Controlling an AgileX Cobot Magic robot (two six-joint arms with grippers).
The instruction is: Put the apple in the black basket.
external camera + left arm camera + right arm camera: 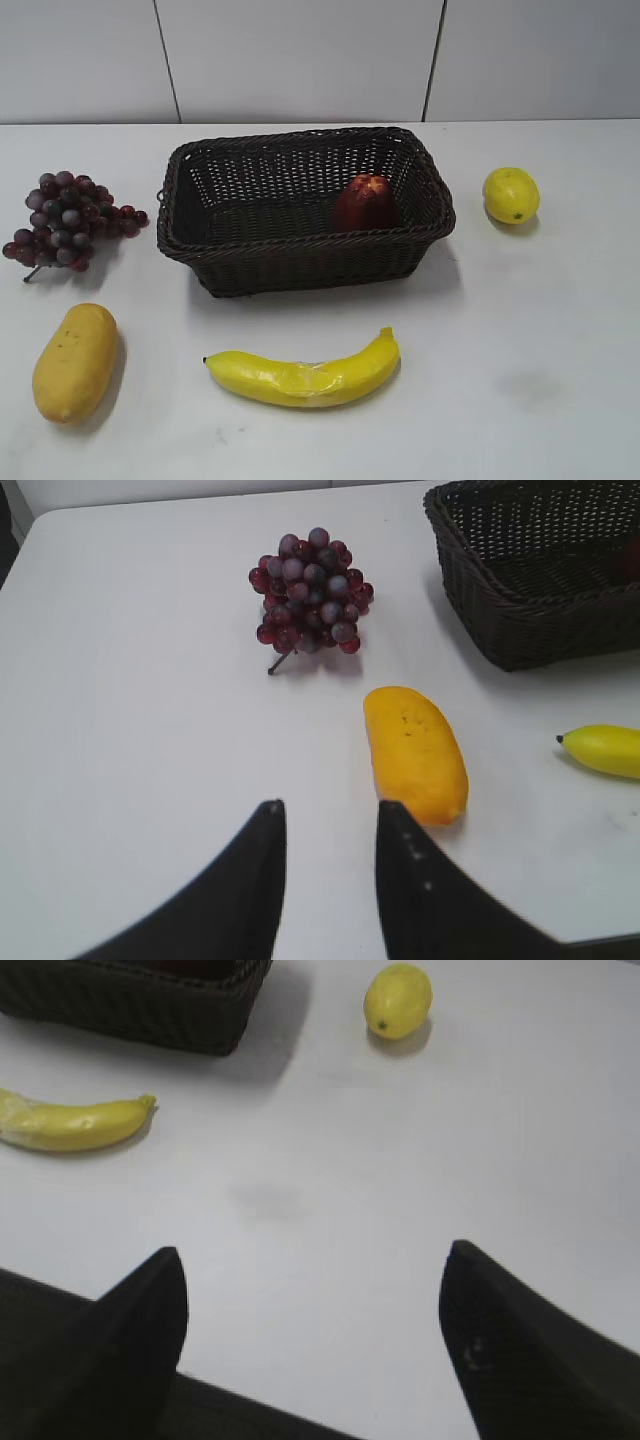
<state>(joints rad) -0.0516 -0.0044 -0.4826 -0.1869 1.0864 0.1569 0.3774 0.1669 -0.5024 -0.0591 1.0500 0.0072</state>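
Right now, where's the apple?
In the exterior view the apple sits inside the black basket, in its right half near the right wall, with the lemon outside farther right.

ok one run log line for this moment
apple: in black basket, right side | left pincer: open, empty | right pincer: open, empty | task: looks done
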